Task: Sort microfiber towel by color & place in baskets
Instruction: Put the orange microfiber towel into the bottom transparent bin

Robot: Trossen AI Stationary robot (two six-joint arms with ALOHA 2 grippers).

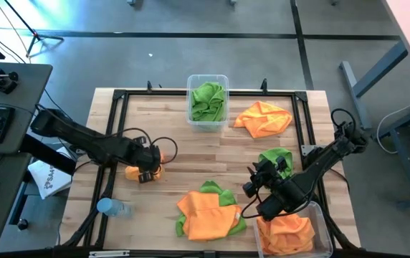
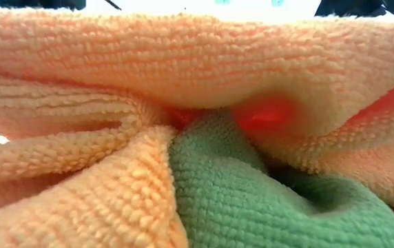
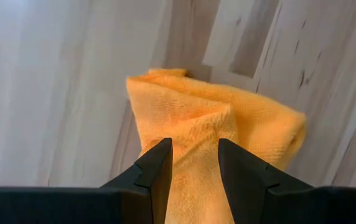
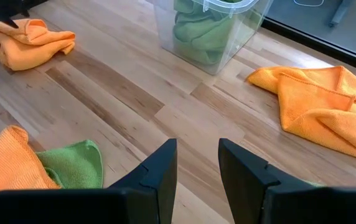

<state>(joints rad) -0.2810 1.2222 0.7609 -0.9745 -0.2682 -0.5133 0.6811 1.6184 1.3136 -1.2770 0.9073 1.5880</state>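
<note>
At nine o'clock on the table point(image 1: 191, 147), the left gripper point(image 1: 146, 174) is hovering directly over a small bunched orange towel point(image 1: 135, 171), its fingers standing apart and straddling a raised fold without clamping it. From this gripper, the basket point(image 1: 318, 215) holding orange cloths is lying toward four o'clock, across the table beside the right gripper point(image 1: 251, 185), which is waiting with its fingers parted and empty. The green-filled basket point(image 1: 208, 80) is sitting at twelve o'clock. Judging by position, the left arm is nearer this towel, while the right arm is nearer the mixed pile point(image 1: 206, 211) at six o'clock.
</note>
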